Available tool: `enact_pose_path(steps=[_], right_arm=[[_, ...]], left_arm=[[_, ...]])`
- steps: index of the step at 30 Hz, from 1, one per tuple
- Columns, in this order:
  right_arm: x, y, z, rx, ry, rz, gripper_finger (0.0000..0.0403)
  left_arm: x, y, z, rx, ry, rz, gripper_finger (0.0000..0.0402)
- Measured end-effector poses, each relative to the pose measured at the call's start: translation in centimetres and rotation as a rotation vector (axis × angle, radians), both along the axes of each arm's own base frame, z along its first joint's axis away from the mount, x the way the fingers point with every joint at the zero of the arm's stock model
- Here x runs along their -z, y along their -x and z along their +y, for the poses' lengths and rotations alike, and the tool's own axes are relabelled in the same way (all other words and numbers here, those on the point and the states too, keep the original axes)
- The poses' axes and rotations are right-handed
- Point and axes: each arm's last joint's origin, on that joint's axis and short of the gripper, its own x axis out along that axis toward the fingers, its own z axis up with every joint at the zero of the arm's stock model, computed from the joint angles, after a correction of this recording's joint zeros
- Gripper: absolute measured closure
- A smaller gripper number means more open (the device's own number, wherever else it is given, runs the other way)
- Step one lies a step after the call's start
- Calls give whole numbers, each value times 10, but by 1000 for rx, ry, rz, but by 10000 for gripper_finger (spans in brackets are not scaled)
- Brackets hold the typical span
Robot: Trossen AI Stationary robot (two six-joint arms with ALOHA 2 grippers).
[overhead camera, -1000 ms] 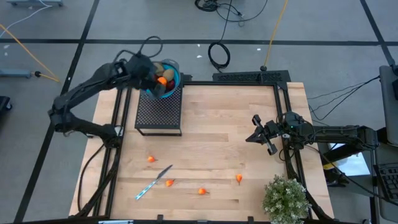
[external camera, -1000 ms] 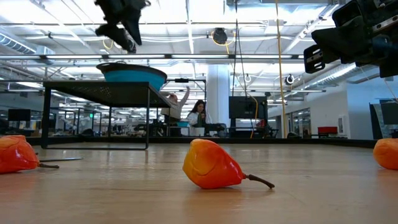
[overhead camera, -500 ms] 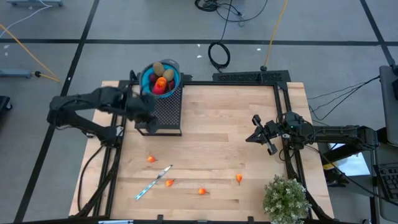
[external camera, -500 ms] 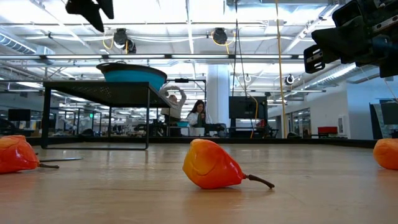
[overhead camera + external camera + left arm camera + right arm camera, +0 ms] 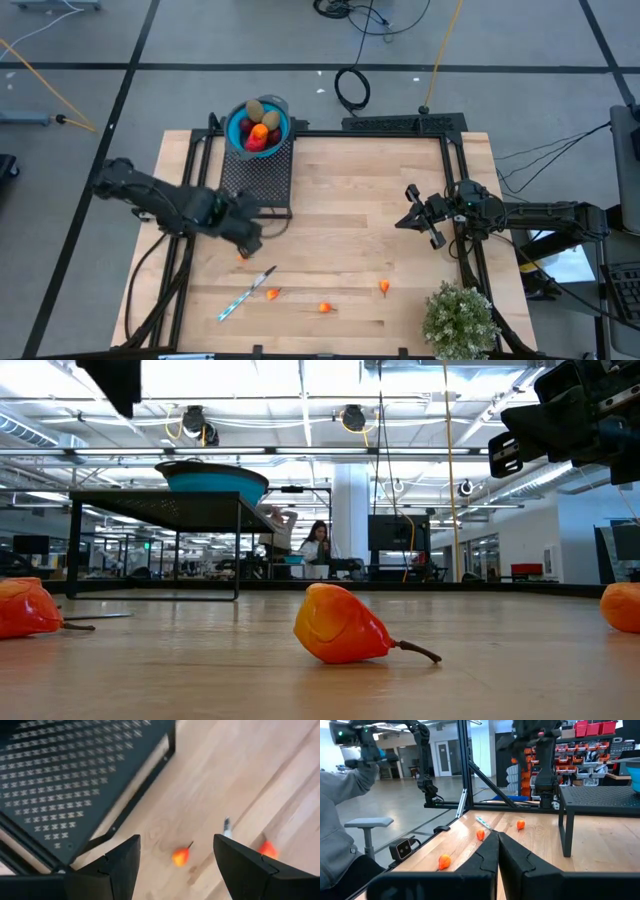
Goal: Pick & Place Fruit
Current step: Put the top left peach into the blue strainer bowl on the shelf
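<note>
- Four small orange fruit pieces lay loose on the wooden table: one just under the left gripper, one beside the thin silver-blue stick, one farther along the front, and one near the bushy green plant.
- Several more fruit pieces, olive-brown, dark red and orange, sat piled in the blue bowl, which stood on the far end of the black perforated stand.
- Left gripper hung high over the table just in front of the stand, fingers spread wide apart and holding nothing.
- Left wrist view showed its two dark fingers parted with bare wood between them; one orange piece with a short stem lay on the table between them, untouched, another orange piece lay off to one side, and the stand's perforated top was close by.
- Right gripper waited at the table's right edge, well apart from all the fruit, its fingers pressed together and empty; the right wrist view showed them meeting with no gap.
- Low view showed an orange piece lying on its side in the foreground, with two more at the picture's edges.
- People were visible in the room beyond the table.
</note>
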Motion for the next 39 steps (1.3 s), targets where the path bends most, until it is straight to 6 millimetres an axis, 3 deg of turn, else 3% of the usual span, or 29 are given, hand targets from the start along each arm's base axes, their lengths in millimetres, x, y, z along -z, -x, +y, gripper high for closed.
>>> enact_pose_path(steps=[7,15,26,39], right_arm=[[0,0,0,0,0,0,403],[0,0,0,0,0,-1,403],[0,0,0,-3,-28,11,403],[0,0,0,-3,-31,12,403]], left_arm=[[48,0,-27,108,-70,165,151],[95,7,-45,250,-76,162,151],[133,28,-57,506,-119,238,151],[173,39,-51,586,-118,222,151]])
